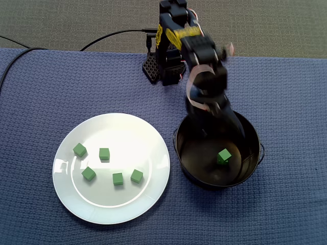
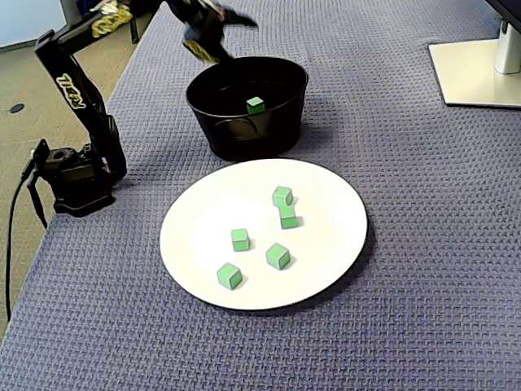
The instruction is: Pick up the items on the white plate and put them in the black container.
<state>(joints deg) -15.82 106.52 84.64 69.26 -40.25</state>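
The gripper [image 2: 226,34] is hovering at the black container's [image 2: 244,138] eleven-o'clock rim, jaws seemingly apart, likely because two green cubes are lying inside. Five cubes [image 2: 282,195] are waiting on the white plate [image 2: 326,212] at the container's six o'clock.

The cloth [image 1: 41,92] underneath looks woven, rough and matt, a waffle weave. The plate [image 1: 127,132] is smooth and glossy, catching the light. The pot [image 1: 199,153] shines dark like metal inside. The cubes [image 1: 104,153] look matt, the arm [image 1: 204,51] hard black plastic.
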